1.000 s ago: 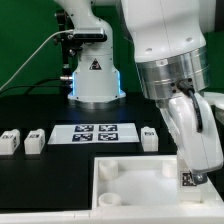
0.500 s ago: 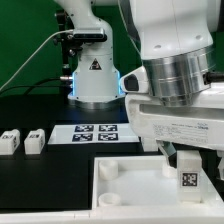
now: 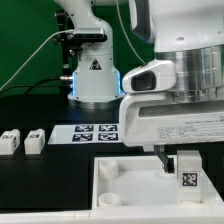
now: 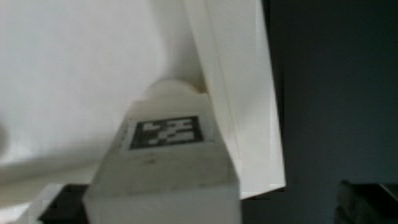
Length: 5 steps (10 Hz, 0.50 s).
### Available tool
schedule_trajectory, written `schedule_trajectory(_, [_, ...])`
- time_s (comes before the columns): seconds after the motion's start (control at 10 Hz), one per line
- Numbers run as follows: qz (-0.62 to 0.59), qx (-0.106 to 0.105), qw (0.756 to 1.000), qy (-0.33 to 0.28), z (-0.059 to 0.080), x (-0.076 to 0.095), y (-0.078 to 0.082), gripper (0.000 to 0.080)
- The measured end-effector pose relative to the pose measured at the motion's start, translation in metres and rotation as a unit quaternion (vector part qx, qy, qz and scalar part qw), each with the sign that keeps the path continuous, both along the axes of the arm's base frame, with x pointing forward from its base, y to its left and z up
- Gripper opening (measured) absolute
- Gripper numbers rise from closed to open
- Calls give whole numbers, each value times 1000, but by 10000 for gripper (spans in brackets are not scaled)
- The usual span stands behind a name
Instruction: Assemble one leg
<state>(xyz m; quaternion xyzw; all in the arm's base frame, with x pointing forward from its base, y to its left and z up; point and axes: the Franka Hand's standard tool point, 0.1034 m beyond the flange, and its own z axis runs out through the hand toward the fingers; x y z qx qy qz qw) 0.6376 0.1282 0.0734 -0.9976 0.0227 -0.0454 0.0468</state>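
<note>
Exterior view showed, nearest the camera, the tray-like tabletop (image 3: 120,180) lying on the black worktop (image 3: 30,110), its raised rim and a round corner socket plain to see. Just above its right part hung the tool (image 3: 179,160), its fingers open beside the leg (image 3: 187,171), which stood upright with its marker tag facing the camera. The wrist view gave the same peg close up, its tag (image 4: 166,131) square on one face, with the tabletop's rim running past beside it; whether the peg's lower end touched the panel could not be told.

As a judgement, the leg looked light and stiff, a hard plastic peg with smooth, possibly slippery faces. The flat opposite sides high on the body seemed the right place to hold, leaving the lower end free for a socket. It seemed unlikely to break, though it could twist in the grip if pressed off-centre.

Farther back on the left lay two spare legs (image 3: 22,141), well apart from the tabletop, and the marker board (image 3: 96,133) lay flat in the middle. Farthest stood the arm's base (image 3: 95,75), bearing a triangular warning sign. No readable writing showed anywhere; the tags carried only patterns.
</note>
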Motion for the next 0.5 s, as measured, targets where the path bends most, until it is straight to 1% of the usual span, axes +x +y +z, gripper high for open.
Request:
schedule_trajectory(0.1, [-11, 2, 1000, 1, 0, 0, 0, 649])
schedule_trajectory(0.3, [-23, 2, 1000, 2, 0, 0, -2, 386])
schedule_trajectory(0.4, [-50, 1, 999, 5, -1, 0, -8, 307])
schedule_trajectory(0.5, [-100, 6, 995, 9, -1, 0, -9, 307])
